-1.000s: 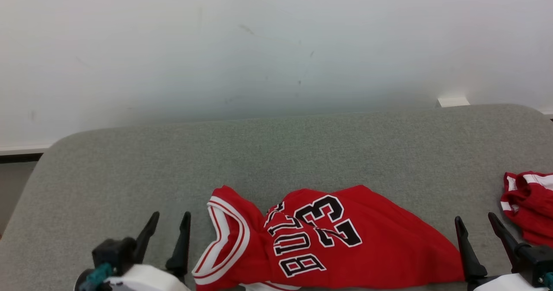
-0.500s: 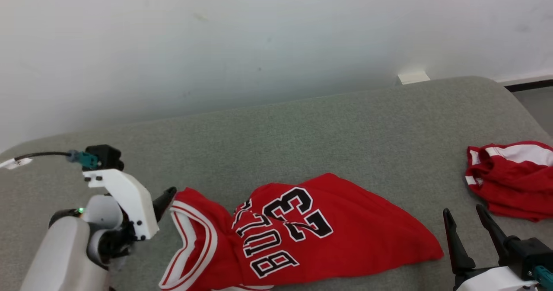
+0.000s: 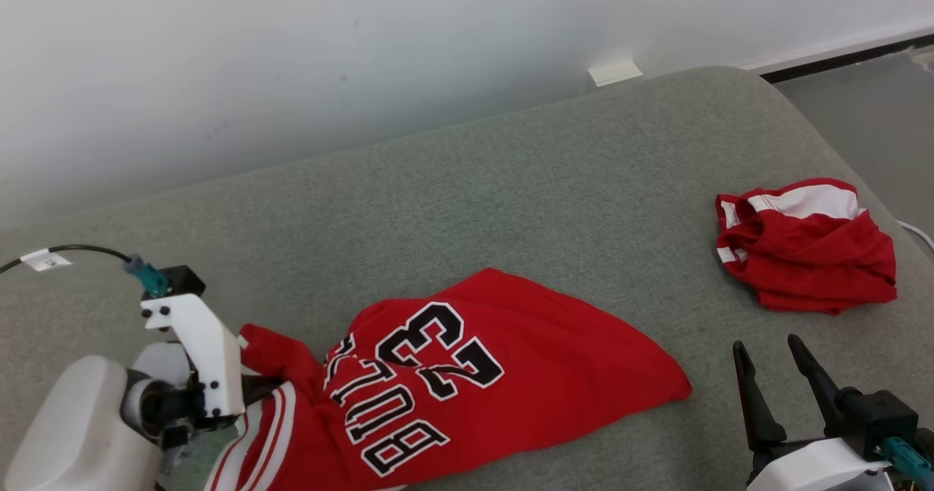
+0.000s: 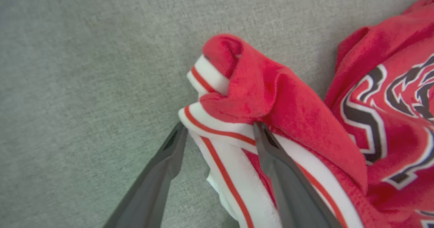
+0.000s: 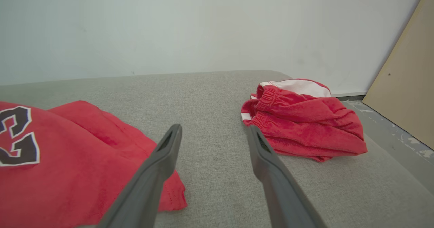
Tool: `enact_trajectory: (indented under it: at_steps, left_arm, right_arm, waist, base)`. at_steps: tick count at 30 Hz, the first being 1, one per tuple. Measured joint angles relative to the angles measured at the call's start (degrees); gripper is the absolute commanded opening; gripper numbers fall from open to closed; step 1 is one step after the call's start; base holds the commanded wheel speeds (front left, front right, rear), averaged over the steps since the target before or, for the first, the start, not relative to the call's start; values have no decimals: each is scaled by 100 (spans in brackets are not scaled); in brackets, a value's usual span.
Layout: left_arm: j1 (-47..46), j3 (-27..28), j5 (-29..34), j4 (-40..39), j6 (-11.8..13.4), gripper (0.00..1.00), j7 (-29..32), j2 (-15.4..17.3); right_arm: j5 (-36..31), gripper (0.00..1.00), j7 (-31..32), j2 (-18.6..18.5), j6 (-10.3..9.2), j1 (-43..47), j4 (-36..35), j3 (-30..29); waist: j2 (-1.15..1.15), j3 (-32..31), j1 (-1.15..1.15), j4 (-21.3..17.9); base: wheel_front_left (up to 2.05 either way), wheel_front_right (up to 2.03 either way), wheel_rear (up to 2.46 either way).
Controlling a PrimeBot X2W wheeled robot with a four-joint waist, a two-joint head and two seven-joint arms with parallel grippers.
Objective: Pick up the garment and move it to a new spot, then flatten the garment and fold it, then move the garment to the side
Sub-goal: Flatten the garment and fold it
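Spreading over the near part of the grey sofa seat [image 3: 511, 184], the red jersey [image 3: 511, 374] lies crumpled with its number facing up. Its hem trails toward the robot's right and its white-striped shoulder is bunched at the robot's left, close to the front edge. A pair of red shorts [image 3: 803, 246] sits well apart at the far right end, leaving bare cushion between that could serve as the new spot. The left gripper [image 4: 219, 126] is down at the bunched shoulder, jaws wide, with the striped trim between its two fingers and one tip nosed against the red fold. Nothing is pinched yet, so it seems set to close on that edge for the lift. The right gripper [image 5: 213, 128] hovers near the hem corner, equally wide and empty, probably waiting for that end.
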Motion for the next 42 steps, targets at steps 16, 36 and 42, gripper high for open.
enact_trajectory:
  at_steps: [16, 36, 42]
  left_arm:
    - [-83, -771, -961, -246, 0, 0, -180, 260]
    - [-1765, -19, -622, 420, 643, 0, -2024, 918]
    - [-2157, 88, -411, 866, 790, 0, -2835, 1026]
  right_arm:
    - [1, 100, -81, -2, 0, -92, 227, 35]
    - [116, 100, -319, 113, 0, -374, 277, 230]
    - [153, 100, -441, 146, 0, -536, 409, 280]
  waist:
    - [0, -65, -1, 28]
    - [0, 684, 0, -166]
    - [0, 922, 0, -426]
  base:
    - [0, 0, 0]
    - [0, 0, 0]
    - [0, 0, 0]
